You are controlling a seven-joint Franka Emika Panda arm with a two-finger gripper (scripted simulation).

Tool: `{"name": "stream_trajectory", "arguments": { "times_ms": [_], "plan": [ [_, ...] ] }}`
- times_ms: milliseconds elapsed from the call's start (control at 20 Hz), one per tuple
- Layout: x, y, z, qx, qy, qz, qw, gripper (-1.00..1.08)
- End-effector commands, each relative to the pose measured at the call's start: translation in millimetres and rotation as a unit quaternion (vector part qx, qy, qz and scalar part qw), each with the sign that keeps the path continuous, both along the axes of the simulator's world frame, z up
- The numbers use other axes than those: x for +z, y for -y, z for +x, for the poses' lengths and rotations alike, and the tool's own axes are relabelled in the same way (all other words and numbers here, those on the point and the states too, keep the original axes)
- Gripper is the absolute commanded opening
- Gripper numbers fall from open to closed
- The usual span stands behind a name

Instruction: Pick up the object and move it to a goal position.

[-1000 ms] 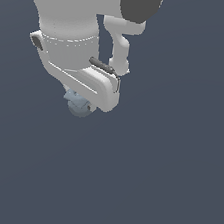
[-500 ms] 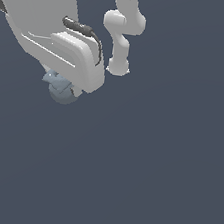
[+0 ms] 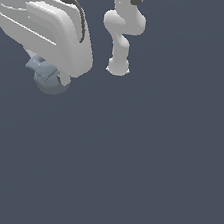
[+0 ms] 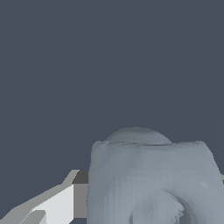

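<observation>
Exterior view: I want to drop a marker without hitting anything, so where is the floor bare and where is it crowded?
Bare: all the grey floor below the arm and the whole of the exterior view's right side past the arm base. Crowded: the upper left, where the arm's bulk hangs over the object, and the narrow strip between it and the base.

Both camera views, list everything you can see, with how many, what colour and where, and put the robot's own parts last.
lump: one, pale grey-blue, in the exterior view's upper left, poking out under the pincer; fills the near part of the wrist view.
ground: one, plain dark grey-blue, behind everything in both views.
arm: one, white, top of the exterior view.
pincer: one, white with a dark trim, upper left of the exterior view, around the lump; one finger shows beside the lump in the wrist view.
</observation>
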State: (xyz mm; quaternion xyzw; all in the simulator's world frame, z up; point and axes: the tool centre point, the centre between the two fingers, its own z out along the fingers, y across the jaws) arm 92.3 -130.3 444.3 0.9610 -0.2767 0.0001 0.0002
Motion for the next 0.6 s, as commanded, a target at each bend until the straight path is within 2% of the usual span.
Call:
{"name": "stream_trajectory", "arguments": {
  "times_ms": [0, 550],
  "plan": [
    [5.3, 2.8, 0.9, 0.000, 0.000, 0.000, 1.0000, -1.00],
    [14.6, 8.0, 2.9, 0.000, 0.000, 0.000, 1.0000, -1.00]
  ]
}}
